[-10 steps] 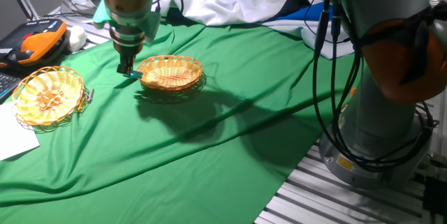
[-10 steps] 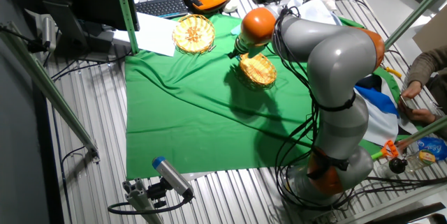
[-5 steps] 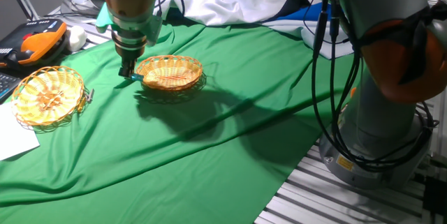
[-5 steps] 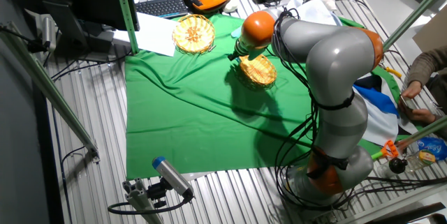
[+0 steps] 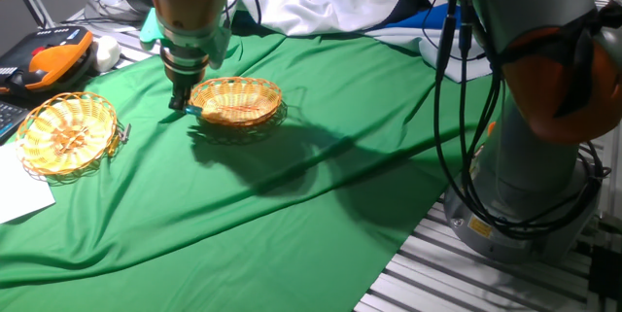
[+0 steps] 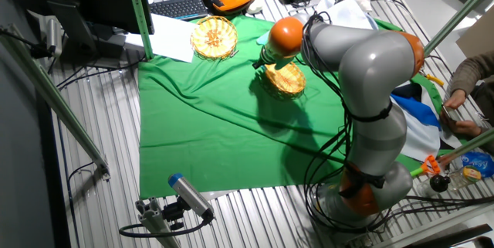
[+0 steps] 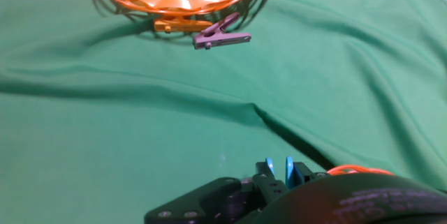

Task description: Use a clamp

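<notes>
I've got the gripper [image 5: 180,104] down at the left rim of the near basket [image 5: 236,100], fingers closed on the clamp [image 5: 192,111]. A second ago it sat a touch higher and the teal showed clear beside the fingertips; now the hand has come down and the clamp sits right against the wicker edge. I can't tell whether it touches or only overlaps the rim. My read: I'm lining up to clip it onto the basket rim, but nothing is clipped yet, since the clamp is still in my fingers.

In the hand view only two teal prong tips [image 7: 278,170] poke up past the finger hardware, side by side with a small gap. In the fixed close-up the clamp sticks out roughly level from the fingertips, sideways toward the near basket's rim. Which end is the mouth I can't tell.

Far basket [image 5: 66,133] sits well to the left, with a grey clip [image 7: 221,38] and an orange clip [image 7: 176,24] lying at its rim. In the other fixed view the arm [image 6: 363,70] hides the grasp.
</notes>
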Controlling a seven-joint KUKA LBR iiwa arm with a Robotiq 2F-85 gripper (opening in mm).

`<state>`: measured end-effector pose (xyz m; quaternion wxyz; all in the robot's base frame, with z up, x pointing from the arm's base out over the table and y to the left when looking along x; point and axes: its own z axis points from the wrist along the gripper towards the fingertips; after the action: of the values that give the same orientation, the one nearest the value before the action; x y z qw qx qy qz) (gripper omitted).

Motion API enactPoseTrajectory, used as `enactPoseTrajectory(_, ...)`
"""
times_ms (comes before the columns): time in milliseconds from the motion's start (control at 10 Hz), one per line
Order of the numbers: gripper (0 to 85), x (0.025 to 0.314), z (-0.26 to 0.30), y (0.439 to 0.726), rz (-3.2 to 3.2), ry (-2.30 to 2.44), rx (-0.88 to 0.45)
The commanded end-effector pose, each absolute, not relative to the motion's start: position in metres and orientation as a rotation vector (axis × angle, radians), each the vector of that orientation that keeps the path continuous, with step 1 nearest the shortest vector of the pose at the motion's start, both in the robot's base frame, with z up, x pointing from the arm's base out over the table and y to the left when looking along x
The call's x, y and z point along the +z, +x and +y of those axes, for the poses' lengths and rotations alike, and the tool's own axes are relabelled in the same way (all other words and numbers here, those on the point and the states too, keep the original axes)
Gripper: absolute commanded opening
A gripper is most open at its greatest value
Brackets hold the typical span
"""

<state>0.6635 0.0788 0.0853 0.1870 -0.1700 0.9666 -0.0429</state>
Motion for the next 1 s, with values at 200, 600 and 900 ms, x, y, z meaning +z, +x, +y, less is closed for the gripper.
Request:
enactPoseTrajectory(200, 0.0, 0.0850, 0.0792, 0.6625, 2.698, -0.431, -0.127)
enactPoseTrajectory(600, 0.0, 0.0815, 0.0813, 0.6597, 2.684, -0.409, -0.134)
enactPoseTrajectory(900, 0.0, 0.0829, 0.0783, 0.6609, 2.679, -0.413, -0.137)
